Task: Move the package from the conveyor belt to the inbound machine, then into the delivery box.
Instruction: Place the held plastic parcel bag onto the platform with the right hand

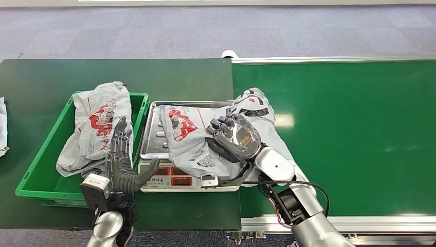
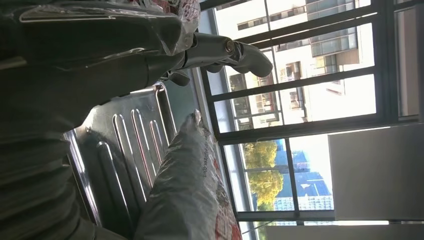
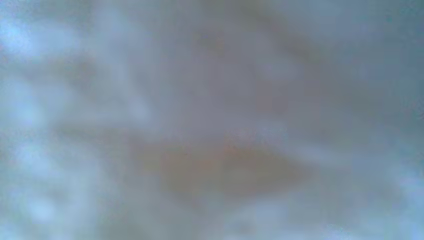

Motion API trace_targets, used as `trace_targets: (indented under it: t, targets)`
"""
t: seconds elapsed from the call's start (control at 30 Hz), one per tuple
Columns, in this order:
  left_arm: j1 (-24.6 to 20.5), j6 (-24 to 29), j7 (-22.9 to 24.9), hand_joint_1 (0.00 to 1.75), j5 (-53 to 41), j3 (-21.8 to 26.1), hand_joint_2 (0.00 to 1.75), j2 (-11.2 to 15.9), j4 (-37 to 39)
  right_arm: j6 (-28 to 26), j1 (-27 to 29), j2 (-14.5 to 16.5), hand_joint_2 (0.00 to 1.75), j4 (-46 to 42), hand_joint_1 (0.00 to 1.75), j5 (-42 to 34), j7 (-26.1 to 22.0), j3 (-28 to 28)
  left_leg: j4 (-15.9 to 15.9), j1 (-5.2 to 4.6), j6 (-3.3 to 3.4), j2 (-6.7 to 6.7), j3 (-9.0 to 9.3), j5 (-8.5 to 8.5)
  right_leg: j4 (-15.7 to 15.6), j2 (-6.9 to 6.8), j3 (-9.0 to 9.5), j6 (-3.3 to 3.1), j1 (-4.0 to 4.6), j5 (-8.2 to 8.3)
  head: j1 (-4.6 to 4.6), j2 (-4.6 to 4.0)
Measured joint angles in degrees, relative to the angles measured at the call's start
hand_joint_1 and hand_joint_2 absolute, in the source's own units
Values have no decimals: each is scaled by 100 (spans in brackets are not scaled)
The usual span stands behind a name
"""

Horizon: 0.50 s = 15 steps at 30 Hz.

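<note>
Right robot hand [image 1: 235,137] is resting on the package [image 1: 193,139] over the scale [image 1: 190,177] — grip unclear; left robot hand [image 1: 122,159] is waiting spread — should lift gently toward the bin [image 1: 31,177].

- Package [image 1: 190,136]: pale grey plastic with a red printed logo and small dark text.
- Second bag [image 1: 97,126] in the box: the same grey, red print, thin red lines.
- Box [image 1: 38,172]: bright green.
- Belt [image 1: 355,134]: deep green, silver rails along its edges.
- Bench [image 1: 51,77]: dark green, nearly black.
- Scale [image 1: 177,180]: shiny ribbed steel tray, white base, red displays.
- Right hand [image 1: 235,136]: dark grey fingers, glossy clear-grey back; silver arm, black cable.
- Left hand [image 1: 121,159]: dark grey; white wrist block.
- Floor [image 1: 205,31]: muted grey-purple carpet.
</note>
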Motion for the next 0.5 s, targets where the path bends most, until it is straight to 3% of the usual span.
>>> trace_targets:
  t: [0.23, 0.37, 0.5]
  targets:
    - [236, 37, 21, 0, -113, 92, 175, 5, -306, 395, -815, 207, 175, 1879, 175, 334, 1630, 998, 0, 0, 0, -1, 1, 1, 0, -1, 1, 0, 0, 0, -1, 0]
    - [347, 21, 40, 0, -147, 160, 175, 4, -439, 560, -1142, 285, 0, 2536, 175, 340, 2406, 1525, 0, 0, 0, -1, 2, 1, 0, -1, 0, 0, 0, 0, 1, 0]
    - [380, -48, 40, 0, -158, 171, 175, -9, -458, 449, -1290, 346, 0, 2891, 175, 338, 2790, 1844, 1, 0, 0, 0, 3, 1, 0, -1, 0, 0, -1, 0, 1, 0]
